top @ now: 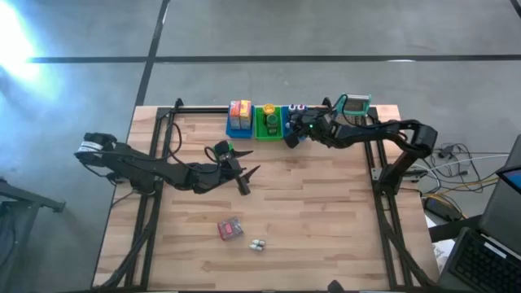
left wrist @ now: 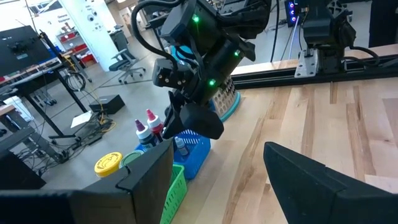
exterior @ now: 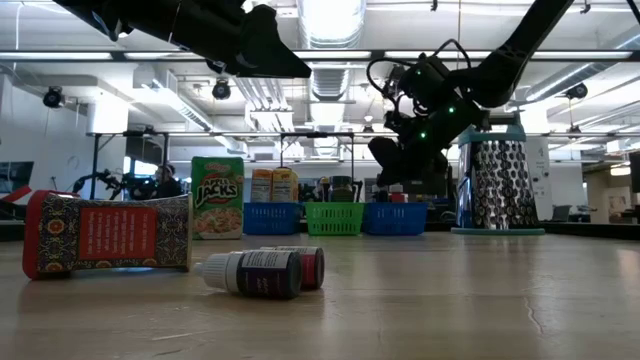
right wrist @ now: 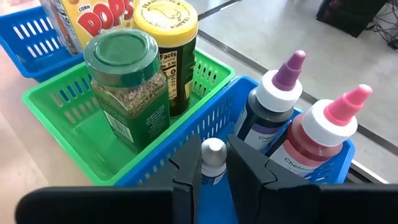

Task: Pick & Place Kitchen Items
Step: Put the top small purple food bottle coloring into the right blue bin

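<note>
at the far edge of the wooden table, three plastic baskets are being shown in a row: a blue one with cereal boxes, a green one and a second blue one. only in the right wrist view is the right gripper being seen pinching a small white-capped bottle between its nearly closed fingers, over the second blue basket; from above, that bottle is being partly hidden by the arm. beside it in the basket, two larger bottles are standing, one purple-tipped and one pink-tipped. two jars, a green-lidded one and a yellow-lidded one, are standing in the green basket. the left gripper is being held half spread and empty over mid-table. near the front edge, one red patterned container and two small bottles are lying, well apart from both grippers.
</note>
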You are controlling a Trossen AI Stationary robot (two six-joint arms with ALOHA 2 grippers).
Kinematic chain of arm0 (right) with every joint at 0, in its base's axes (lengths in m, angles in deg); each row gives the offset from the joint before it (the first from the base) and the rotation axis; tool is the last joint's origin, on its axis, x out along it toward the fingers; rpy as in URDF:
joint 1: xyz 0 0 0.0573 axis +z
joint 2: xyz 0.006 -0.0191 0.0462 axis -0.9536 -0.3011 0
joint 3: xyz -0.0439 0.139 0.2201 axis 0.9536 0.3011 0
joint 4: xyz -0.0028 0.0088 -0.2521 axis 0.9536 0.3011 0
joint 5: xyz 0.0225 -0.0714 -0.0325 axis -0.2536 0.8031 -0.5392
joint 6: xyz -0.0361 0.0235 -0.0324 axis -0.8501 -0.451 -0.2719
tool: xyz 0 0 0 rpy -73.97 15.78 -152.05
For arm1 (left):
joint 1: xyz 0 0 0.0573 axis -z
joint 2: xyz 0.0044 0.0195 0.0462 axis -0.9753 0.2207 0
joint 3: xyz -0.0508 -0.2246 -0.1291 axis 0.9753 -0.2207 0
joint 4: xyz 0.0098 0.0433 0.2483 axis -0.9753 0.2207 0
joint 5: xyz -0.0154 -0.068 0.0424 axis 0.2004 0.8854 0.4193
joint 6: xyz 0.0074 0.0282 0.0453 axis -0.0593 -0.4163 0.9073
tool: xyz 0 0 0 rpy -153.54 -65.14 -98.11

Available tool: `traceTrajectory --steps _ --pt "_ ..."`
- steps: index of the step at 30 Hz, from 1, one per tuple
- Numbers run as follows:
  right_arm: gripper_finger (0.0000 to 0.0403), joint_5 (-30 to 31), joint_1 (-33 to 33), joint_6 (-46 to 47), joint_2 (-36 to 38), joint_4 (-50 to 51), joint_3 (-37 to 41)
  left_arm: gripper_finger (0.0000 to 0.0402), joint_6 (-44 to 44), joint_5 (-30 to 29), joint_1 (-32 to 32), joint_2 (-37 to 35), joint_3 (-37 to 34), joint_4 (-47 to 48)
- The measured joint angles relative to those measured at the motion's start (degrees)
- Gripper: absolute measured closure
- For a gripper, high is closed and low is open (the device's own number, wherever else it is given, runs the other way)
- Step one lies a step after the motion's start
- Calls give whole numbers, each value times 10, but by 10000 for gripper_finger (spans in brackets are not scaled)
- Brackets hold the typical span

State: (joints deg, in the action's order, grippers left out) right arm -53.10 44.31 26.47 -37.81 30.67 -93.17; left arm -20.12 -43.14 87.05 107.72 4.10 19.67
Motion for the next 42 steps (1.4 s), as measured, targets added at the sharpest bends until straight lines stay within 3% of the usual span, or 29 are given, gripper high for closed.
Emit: traceTrajectory --steps 11,42 --pt "348 0 0 17 32 18 11 145 -1 0 0 0 0 0" --pt "357 -5 -5 37 32 8 20 145 -17 0 0 0 0 1"
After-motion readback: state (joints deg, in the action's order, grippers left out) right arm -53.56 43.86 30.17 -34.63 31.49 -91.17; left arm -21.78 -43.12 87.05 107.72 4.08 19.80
